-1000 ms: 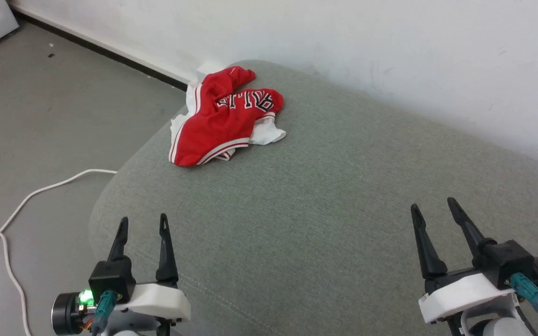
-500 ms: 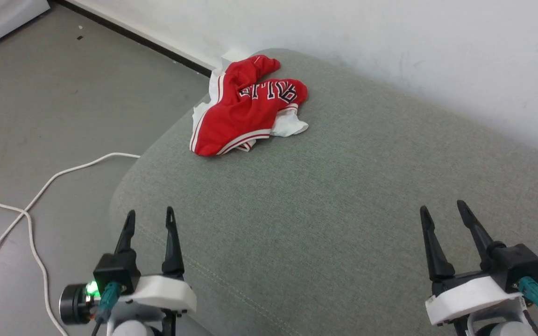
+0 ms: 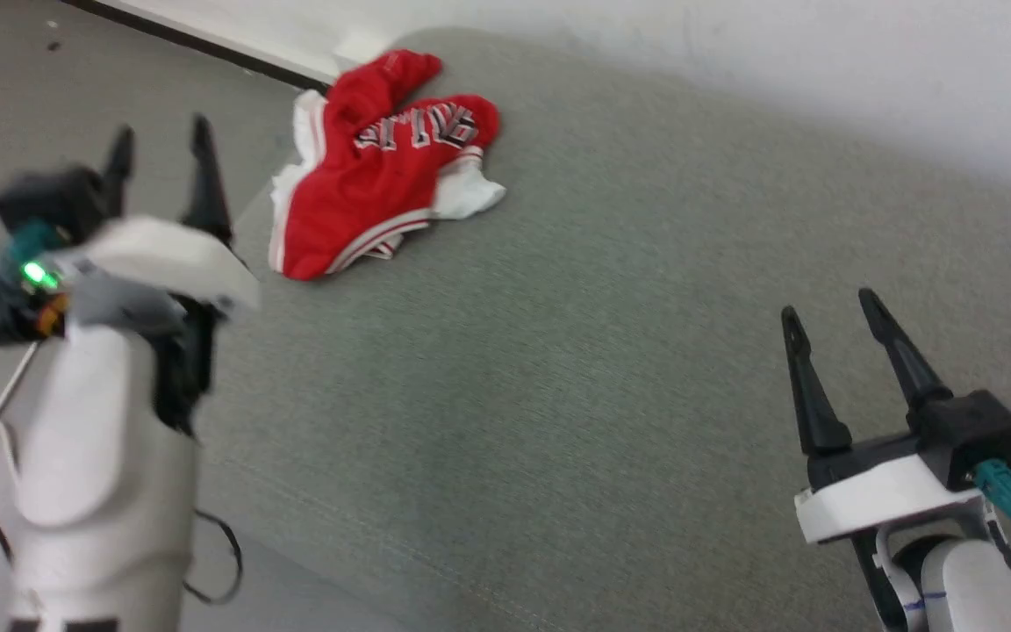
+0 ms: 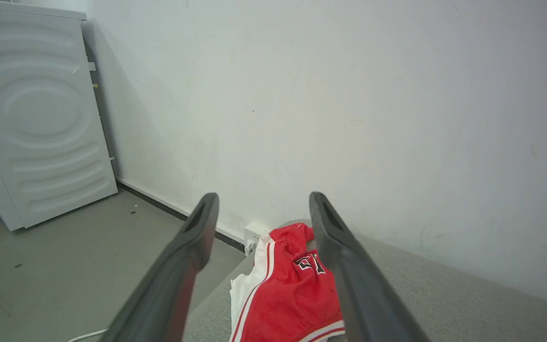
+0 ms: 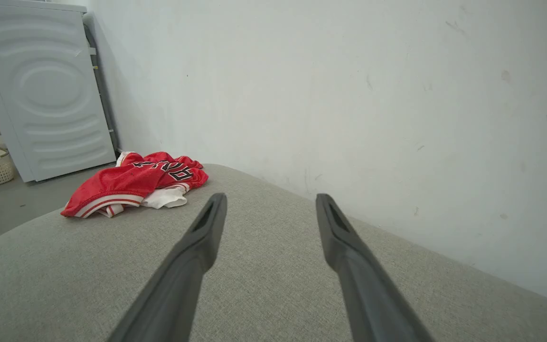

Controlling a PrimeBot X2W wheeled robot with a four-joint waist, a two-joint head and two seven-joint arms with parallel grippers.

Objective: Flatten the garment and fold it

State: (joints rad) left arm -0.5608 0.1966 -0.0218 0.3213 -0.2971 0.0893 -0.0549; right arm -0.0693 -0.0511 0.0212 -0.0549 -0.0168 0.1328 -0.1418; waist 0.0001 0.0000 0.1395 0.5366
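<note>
The garment (image 3: 356,206) is seen crumpled on the grey cushion (image 3: 602,351) at the upper left of the frame, while the left claw (image 3: 161,128) and right claw (image 3: 827,303) are held released, so flattening and folding are judged undone.

Bright, even, soft light | faint shadow low on wall (image 3: 821,79) | head view smeared all over, left gripper (image 3: 161,130) badly motion-blurred | wrist views crisp

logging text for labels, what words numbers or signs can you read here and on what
Black, white-outlined lettering on the red garment: creased, upside down and blurred, not readable for certain.
No other text can be read.
</note>
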